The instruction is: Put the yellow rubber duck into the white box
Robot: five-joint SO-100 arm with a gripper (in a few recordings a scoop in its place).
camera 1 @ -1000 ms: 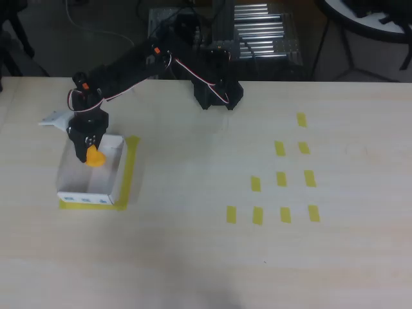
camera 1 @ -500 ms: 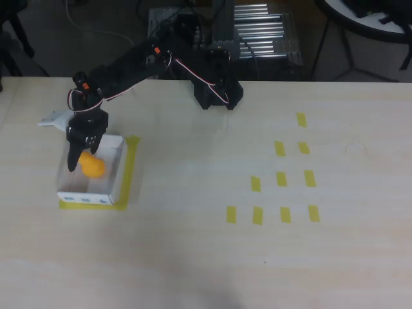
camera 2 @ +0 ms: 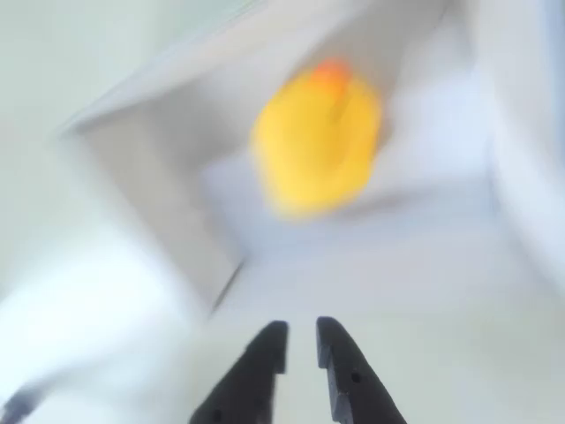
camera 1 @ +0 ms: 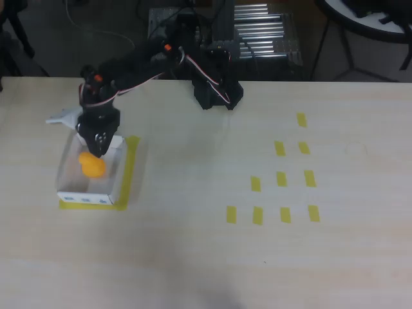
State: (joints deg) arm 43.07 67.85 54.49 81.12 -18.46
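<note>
The duck (camera 1: 92, 165) sits inside the white box (camera 1: 114, 172), resting on the box floor in the upper half as the overhead view shows it, free of the hand. In the wrist view the duck (camera 2: 316, 140) shows as a blurred yellow blob with an orange patch at its top, close to the inner corner of the box (camera 2: 159, 185).

The hand (camera 1: 98, 144) hovers at the far rim of the box, just above the duck in the overhead picture. From the wrist camera its two black fingertips stand nearly together with only a thin slit between them, holding nothing (camera 2: 301, 349), and the duck lies well clear of them.

The black arm (camera 1: 138, 61) reaches from its base (camera 1: 217, 93) near the back edge of the pale wooden surface (camera 1: 193, 244). Yellow tape (camera 1: 131, 168) borders the box on the right and front. Off to the right, short yellow tape strips (camera 1: 281, 179) dot the surface in rows, well apart from the box.
</note>
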